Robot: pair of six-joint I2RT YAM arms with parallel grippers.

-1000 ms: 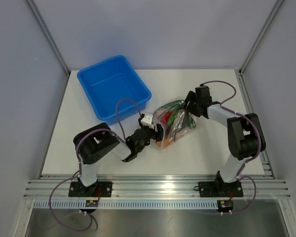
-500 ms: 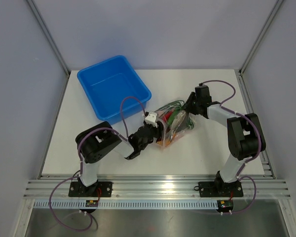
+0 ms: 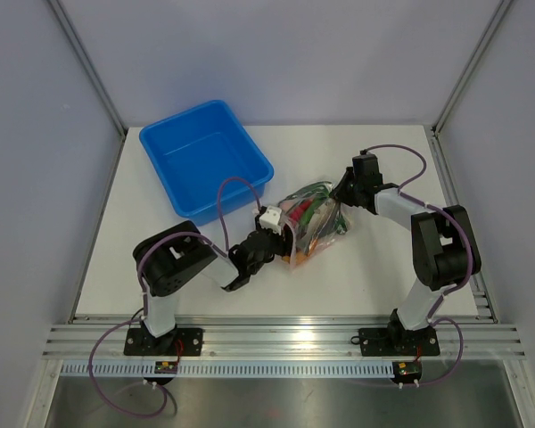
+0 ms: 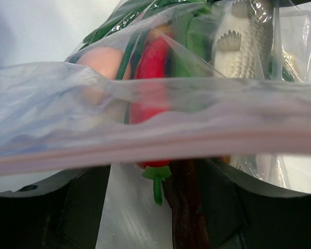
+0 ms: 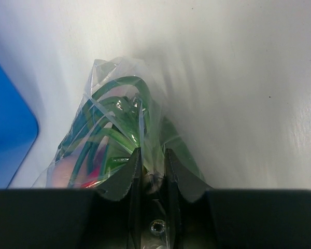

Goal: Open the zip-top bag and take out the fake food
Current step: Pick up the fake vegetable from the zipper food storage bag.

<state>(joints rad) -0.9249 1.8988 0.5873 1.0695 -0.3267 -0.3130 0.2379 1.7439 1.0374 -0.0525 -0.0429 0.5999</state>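
Clear, crinkly zip-top bag (image 3: 310,223) lies bunched on the tabletop (image 3: 383,267), roughly mid-scene. A pinkish zip strip (image 4: 155,150) runs across its near-left end. The fake food (image 3: 305,214) is all inside: grey scaled fish (image 4: 243,46), red chili (image 4: 153,88), green stems (image 5: 114,129) and a peach-orange piece (image 4: 96,59).

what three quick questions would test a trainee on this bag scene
1. True or false: the fake food already lies in the blue tub.
2. What is pinched between the jaws of the right gripper? a) the zip-top bag b) the blue tub c) nothing
3. Fill in: in the left wrist view, the toy to the right of the red chili is a grey ____.

Key: 1 false, it is inside the bag; 2 a; 3 fish.
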